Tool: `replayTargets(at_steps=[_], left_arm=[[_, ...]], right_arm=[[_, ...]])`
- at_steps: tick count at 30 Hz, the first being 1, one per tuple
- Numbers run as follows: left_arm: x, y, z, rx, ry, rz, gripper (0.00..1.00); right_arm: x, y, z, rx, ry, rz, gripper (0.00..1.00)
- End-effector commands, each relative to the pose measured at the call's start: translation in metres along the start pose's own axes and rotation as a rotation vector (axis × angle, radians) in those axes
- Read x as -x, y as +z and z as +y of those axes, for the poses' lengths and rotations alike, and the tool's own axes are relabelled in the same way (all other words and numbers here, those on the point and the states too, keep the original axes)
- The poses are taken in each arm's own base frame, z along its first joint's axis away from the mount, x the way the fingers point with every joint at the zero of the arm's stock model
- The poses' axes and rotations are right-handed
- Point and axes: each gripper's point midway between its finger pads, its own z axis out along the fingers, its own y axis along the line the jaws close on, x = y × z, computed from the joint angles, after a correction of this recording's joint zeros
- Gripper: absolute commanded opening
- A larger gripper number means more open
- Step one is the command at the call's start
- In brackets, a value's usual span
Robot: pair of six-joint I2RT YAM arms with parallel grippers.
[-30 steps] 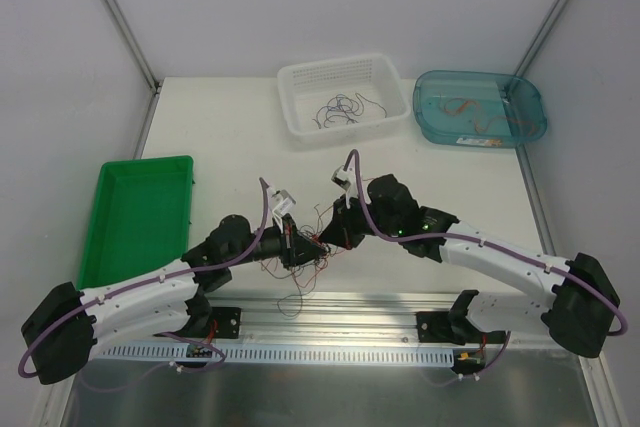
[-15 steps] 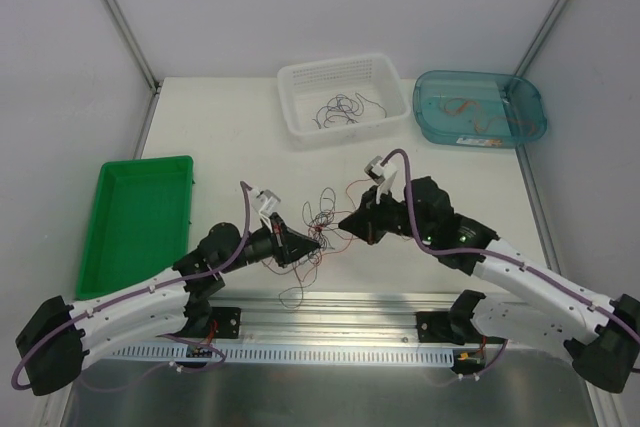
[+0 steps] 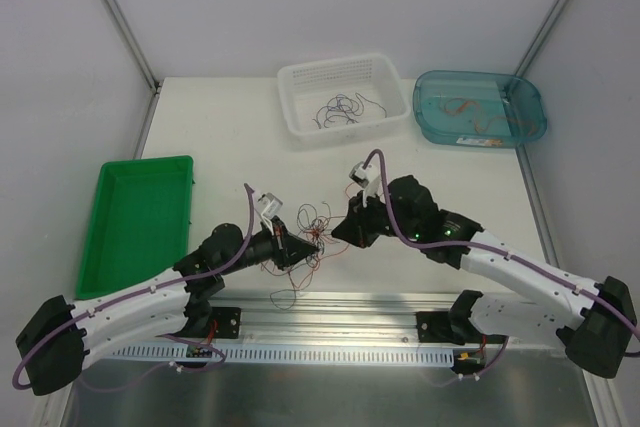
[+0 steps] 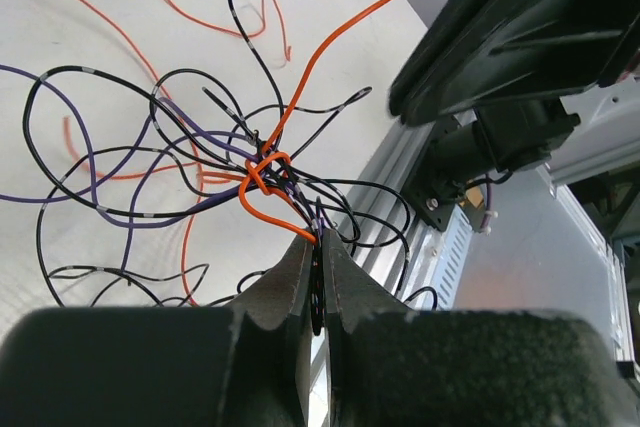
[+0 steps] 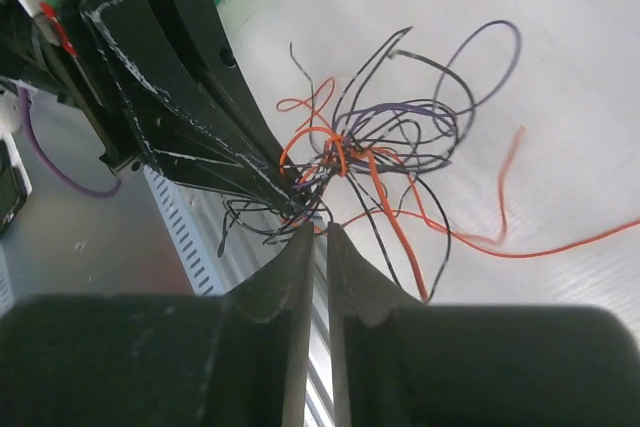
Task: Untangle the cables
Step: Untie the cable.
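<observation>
The cables (image 3: pixel 308 231) hang as a small loose tangle from the left gripper, above the table (image 3: pixel 225 127) near its front edge, right between the two arms. Thin orange, black and purple strands loop out from a tight central knot where an orange wire wraps the others. The left gripper (image 4: pixel 319 243) is closed, its fingertips pinching a few strands at the near fringe of the bundle. The right gripper (image 5: pixel 317 231) points at the tangle from the opposite side with its jaws a narrow slit apart, and I cannot tell whether any wire is caught between them. These wires look very light and springy: they should bend freely, hold their curl and slide out of a weak pinch, while a hard tug would likely only tighten the knot. A free end or an outer loop looks like the better place to take hold — for instance the long orange strand that rises clear of the knot — pulling gently away from the anchored side. Farther back stand a white basket (image 3: pixel 345 61) and a blue tub (image 3: pixel 478 75), each holding loose strands, and a green tray (image 3: pixel 145 161) lies to the left.
</observation>
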Motion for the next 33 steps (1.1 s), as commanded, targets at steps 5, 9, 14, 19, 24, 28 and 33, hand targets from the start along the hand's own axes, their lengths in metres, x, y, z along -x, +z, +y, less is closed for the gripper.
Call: replayTargets(at_steps=[5,9,14,19,24,28,33], left_arm=[[0.015,0.003,-0.04,-0.187,0.094,-0.002,0.0],[0.017,0.002,-0.045,-0.212,0.103,-0.004,0.0],[0.023,0.002,-0.054,-0.246,0.123,-0.016,0.0],[0.025,0.001,-0.059,-0.276,0.151,-0.022,0.0],[0.028,0.002,-0.059,-0.278,0.185,-0.043,0.0],[0.031,0.003,-0.055,-0.263,0.208,-0.061,0.0],[0.038,0.001,-0.05,-0.232,0.255,-0.112,0.0]], right_arm=[[0.016,0.022,0.018,0.072,0.013,-0.05,0.25],[0.017,0.024,0.01,0.027,0.012,-0.058,0.27],[0.011,0.03,0.006,0.017,0.03,-0.038,0.29],[0.005,0.035,0.011,0.055,0.047,-0.011,0.31],[0.002,0.037,0.024,0.116,0.05,0.01,0.32],[-0.003,0.039,0.034,0.175,0.071,0.034,0.31],[-0.01,0.04,0.038,0.2,0.099,0.066,0.28]])
